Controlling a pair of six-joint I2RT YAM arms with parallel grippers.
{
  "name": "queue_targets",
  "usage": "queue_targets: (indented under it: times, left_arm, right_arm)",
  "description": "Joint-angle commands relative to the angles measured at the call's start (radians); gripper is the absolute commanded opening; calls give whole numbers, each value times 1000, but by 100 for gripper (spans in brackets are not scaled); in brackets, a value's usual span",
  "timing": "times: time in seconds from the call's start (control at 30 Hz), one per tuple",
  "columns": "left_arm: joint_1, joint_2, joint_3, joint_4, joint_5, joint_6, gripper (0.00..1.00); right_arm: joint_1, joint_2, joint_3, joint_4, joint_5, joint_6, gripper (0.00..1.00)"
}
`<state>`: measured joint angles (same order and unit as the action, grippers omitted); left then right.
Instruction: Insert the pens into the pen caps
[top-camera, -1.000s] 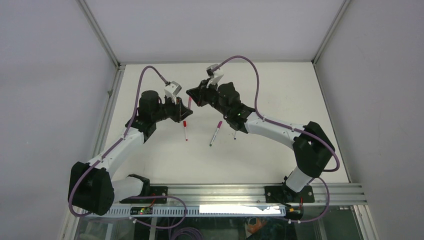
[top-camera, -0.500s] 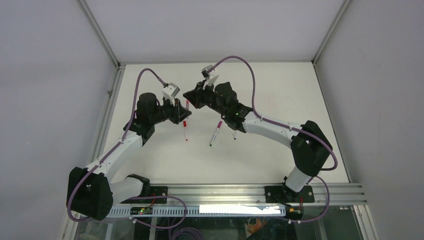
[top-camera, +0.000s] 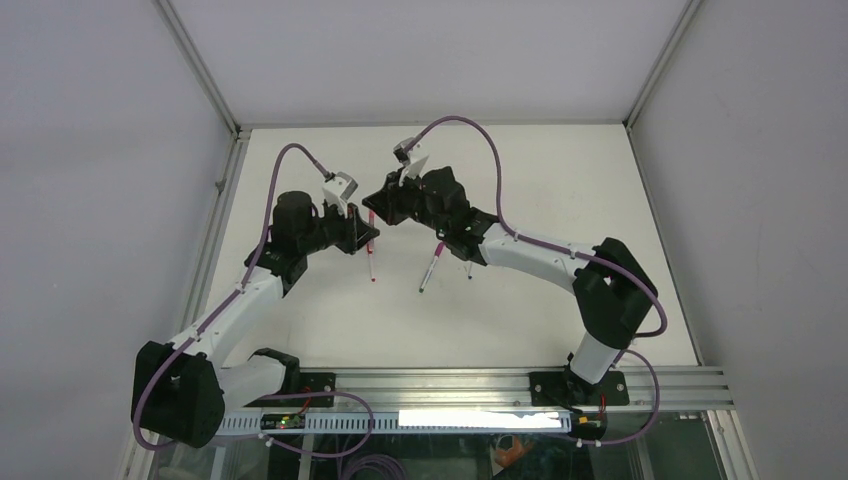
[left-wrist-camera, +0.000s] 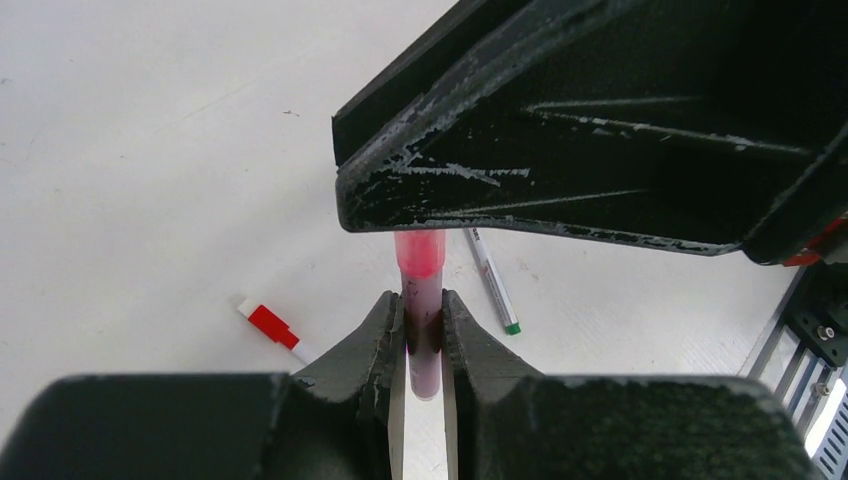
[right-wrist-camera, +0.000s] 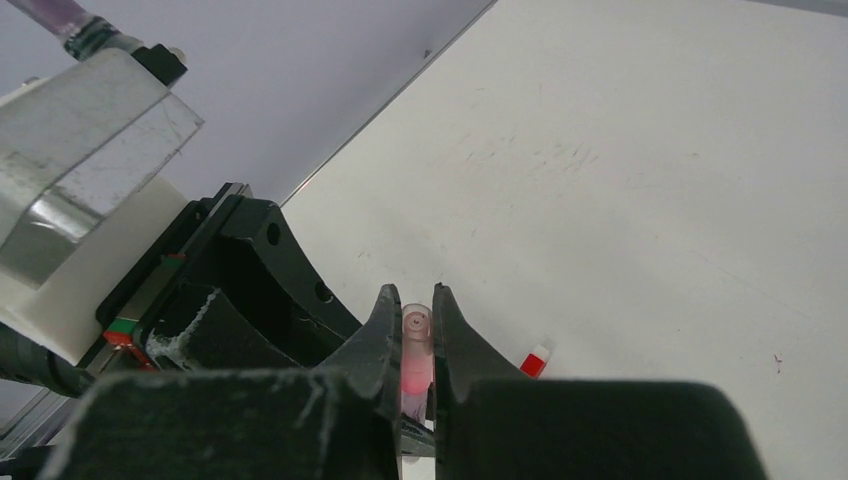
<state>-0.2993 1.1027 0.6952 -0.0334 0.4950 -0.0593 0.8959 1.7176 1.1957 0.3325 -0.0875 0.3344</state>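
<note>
**Capping step: pen and cap meet in mid-air above the bench (top-camera: 560, 190).**
Your left gripper (left-wrist-camera: 424, 305) clamps the pinkish pen (left-wrist-camera: 425, 350); your right gripper (right-wrist-camera: 410, 300) pinches what appears to be its pale pink cap (right-wrist-camera: 414, 335). Next, hold both axes in line and press squarely together.
</note>
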Motion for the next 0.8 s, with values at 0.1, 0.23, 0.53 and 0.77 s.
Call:
queue_targets:
  times: [0.1,0.23,0.53,0.77]
  left_arm:
    - [23,-171,121,839,-34,36,0]
    - [23,-173,116,833,-36,35,0]
    - [23,-167,121,762,-9,33,0]
    - [23,-130,115,676,23,31,0]
  right_arm:
    - [94,164,-128,-678,-179,2,0]
    - [81,165,-135,-682,-163,16,0]
    - [49,146,-150,-660,-144,41,0]
    - [-17,70,-130,-560,-105,72,0]
